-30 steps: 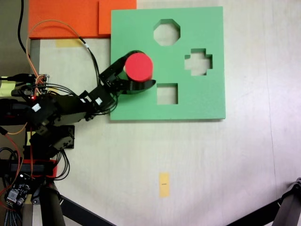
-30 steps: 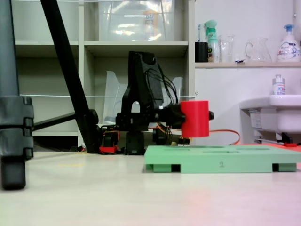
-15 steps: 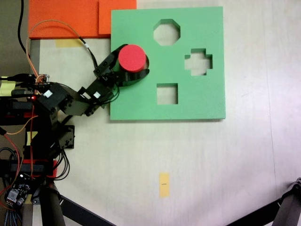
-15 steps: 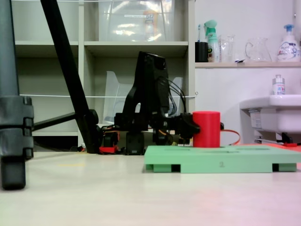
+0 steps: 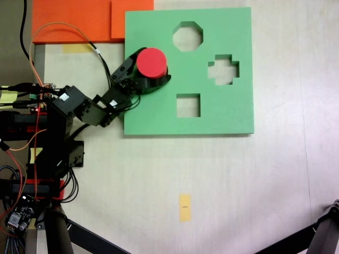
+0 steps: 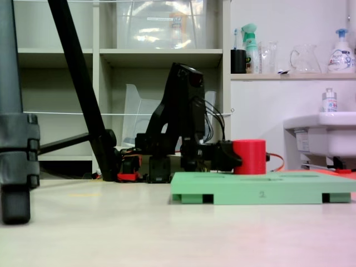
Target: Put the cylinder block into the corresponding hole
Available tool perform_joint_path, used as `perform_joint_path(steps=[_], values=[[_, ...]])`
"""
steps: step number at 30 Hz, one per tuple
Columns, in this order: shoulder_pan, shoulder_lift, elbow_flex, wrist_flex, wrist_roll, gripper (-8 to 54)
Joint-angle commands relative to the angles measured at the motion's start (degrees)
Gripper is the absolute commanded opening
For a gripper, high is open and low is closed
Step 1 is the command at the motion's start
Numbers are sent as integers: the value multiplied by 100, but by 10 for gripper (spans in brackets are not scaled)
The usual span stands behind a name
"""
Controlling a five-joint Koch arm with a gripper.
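Observation:
The red cylinder block point(image 5: 152, 62) stands upright at the left side of the green foam board point(image 5: 222, 119), its flat round top facing up. My gripper point(image 5: 155, 65) is shut on it, one black jaw on each side of its wall. In the low fixed view the cylinder block point(image 6: 249, 156) stands with its bottom at or below the top face of the board point(image 6: 261, 189), and the gripper point(image 6: 231, 156) holds it from the left. The circular hole is hidden under the block.
The board also has an octagonal cutout point(image 5: 187, 36), a cross cutout point(image 5: 223, 69) and a square cutout point(image 5: 188, 105). Orange foam sheets point(image 5: 79, 18) lie at the upper left. The arm base with its cables point(image 5: 47, 132) stands left of the board. A yellow tape strip point(image 5: 184, 207) marks the table.
The gripper has come down with the cylinder block and shifted it toward the board's upper left. The block now stands lower against the board than a second ago.

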Motion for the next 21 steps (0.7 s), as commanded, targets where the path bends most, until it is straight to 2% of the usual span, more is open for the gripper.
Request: perform_joint_path(steps=[1,2,4,5,10,12,18,19,21], values=[[-18,26,-141,-378,62,239],[-18,-18,-141,-396,62,258],[-18,-53,-149,-404,35,372],[-26,-53,-141,-404,35,388],[-97,-123,-149,-343,44,379],[-141,-264,-431,-237,35,330],[-105,-193,-272,62,35,345],[-105,-88,-53,62,9,383],[53,193,466,35,-114,504]])
